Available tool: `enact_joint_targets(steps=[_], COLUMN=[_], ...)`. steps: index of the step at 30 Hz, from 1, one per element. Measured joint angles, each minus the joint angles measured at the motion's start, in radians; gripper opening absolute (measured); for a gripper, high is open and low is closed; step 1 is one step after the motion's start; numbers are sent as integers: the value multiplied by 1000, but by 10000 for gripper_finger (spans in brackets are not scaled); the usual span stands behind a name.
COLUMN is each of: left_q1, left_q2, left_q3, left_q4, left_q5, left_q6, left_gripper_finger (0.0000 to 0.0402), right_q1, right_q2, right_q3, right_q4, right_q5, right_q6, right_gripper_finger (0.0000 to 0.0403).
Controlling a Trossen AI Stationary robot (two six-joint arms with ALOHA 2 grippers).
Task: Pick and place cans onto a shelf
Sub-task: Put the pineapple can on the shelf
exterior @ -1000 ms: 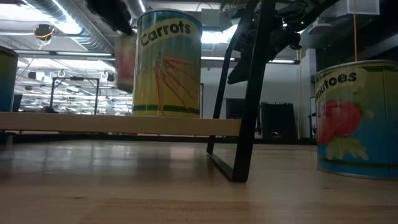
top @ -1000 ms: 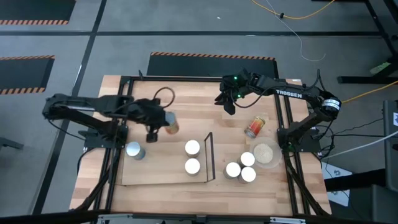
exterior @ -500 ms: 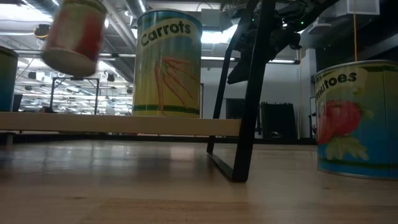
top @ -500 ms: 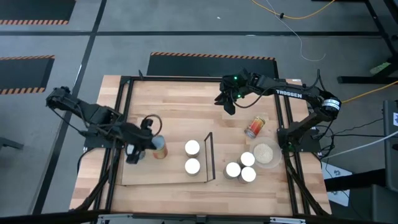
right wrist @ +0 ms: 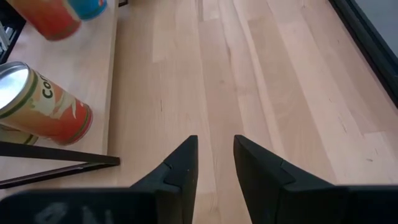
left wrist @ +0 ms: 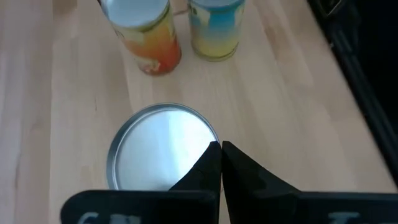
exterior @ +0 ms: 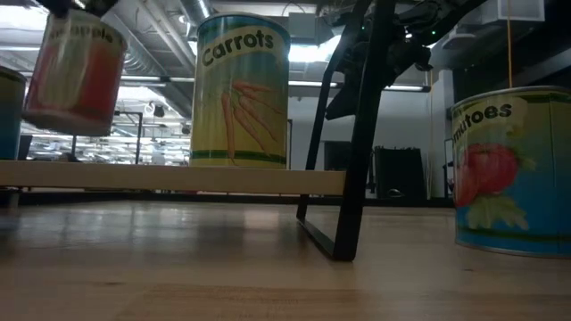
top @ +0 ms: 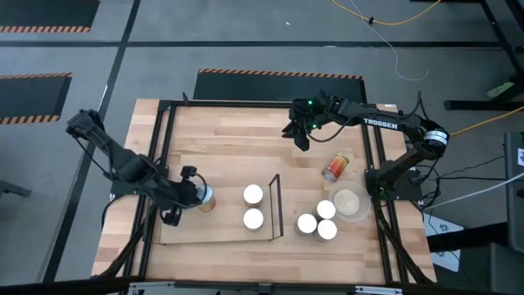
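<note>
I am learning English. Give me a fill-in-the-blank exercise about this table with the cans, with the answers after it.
1. The label on the upright can on the shelf reads ____.
2. The tilted can in the left gripper hangs ____ the shelf.
3. Near the dish, one red can lies on its ____.
4. The right gripper has its jaws ____ and holds nothing.
Answers: Carrots; above; side; open.

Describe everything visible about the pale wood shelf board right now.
The flat rectangular pale wood shelf board is raised above the planked wooden tabletop. A thin black upright frame stands at its short end nearer the right arm. Two white-topped cans stand on it beside the frame. Over its other end the left gripper has its jaws on a red-labelled can, which the low view shows tilted and clear of the board.
</note>
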Motion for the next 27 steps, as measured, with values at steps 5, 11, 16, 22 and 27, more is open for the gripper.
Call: enact_joint_targets(steps=[5,11,16,22,27], left_q1=[0,0,0,0,1], left_q2=[0,0,0,0,0], left_q3=[-63,-105,-110,-110,-110], left_q4=[24,39,38,38,38], left_q5=[-1,-1,0,0,0], left_q6=[-2,-1,0,-2,-2], left_gripper_finger=[0,0,0,17,32], right_q1=[0,0,0,0,0], right_q2=[0,0,0,0,0], right_q3=[0,0,0,0,0], right_q4=[21,34,48,48,48], right_q5=[0,0,0,0,0], right_q6=[0,0,0,0,0], right_gripper_finger=[108,108,108,108,108])
